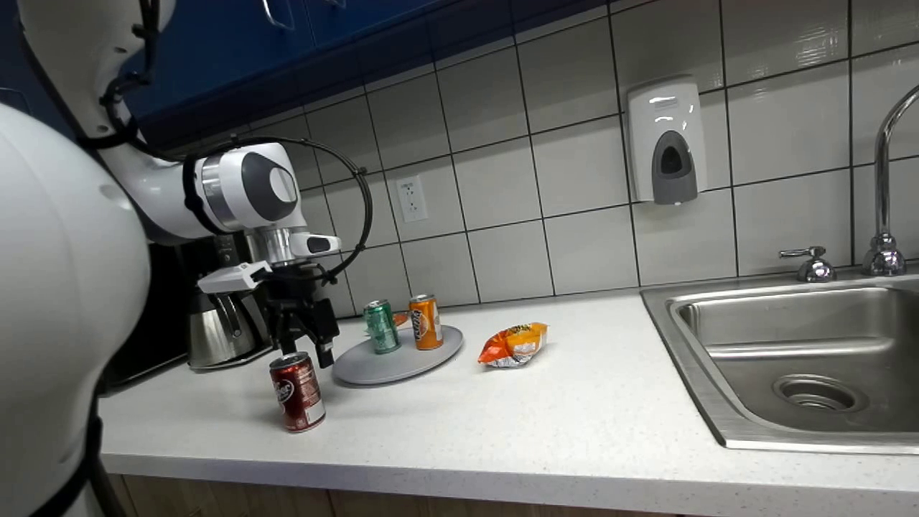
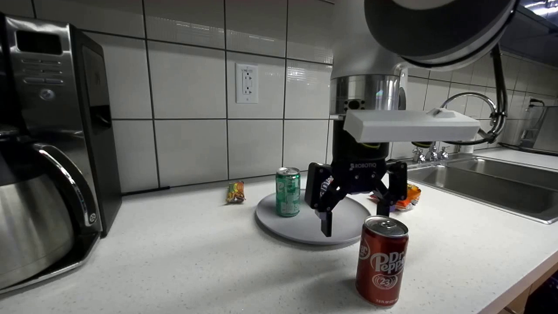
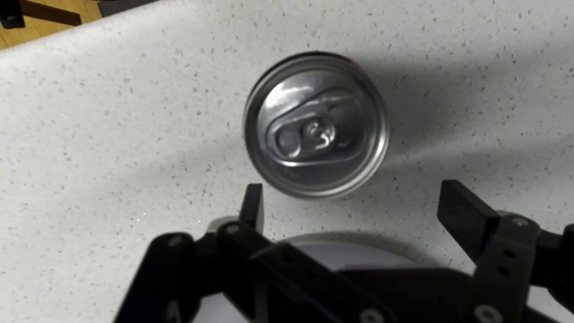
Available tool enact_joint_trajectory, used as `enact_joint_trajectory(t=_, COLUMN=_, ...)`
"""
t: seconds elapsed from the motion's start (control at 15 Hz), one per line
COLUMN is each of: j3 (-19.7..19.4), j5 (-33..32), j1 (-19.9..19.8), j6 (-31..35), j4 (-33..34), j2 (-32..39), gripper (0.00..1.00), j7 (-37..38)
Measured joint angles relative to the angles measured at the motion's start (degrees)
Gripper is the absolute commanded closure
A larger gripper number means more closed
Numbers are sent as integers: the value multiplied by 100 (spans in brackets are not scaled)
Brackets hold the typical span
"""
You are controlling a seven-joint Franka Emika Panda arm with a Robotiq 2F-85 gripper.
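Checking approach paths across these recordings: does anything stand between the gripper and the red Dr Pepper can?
Nothing visible does. The gripper stands open, and in the wrist view only countertop shows between it and the red can. The gray plate lies on the side away from the can, not in between.

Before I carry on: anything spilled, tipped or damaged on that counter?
Nothing stands out. The red can stands upright on the counter, its tab flat; the green can and orange can stand upright on the plate. I see no spill. Whether the bag is torn, I can't tell.
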State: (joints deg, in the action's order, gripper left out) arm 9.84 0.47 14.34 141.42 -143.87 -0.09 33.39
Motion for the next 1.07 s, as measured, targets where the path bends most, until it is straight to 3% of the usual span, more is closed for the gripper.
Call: enact_joint_trajectory(t=1.07, j3=29, j5=257, j1=0, j6=10, j4=-726, j2=-739, gripper=0, j7=55)
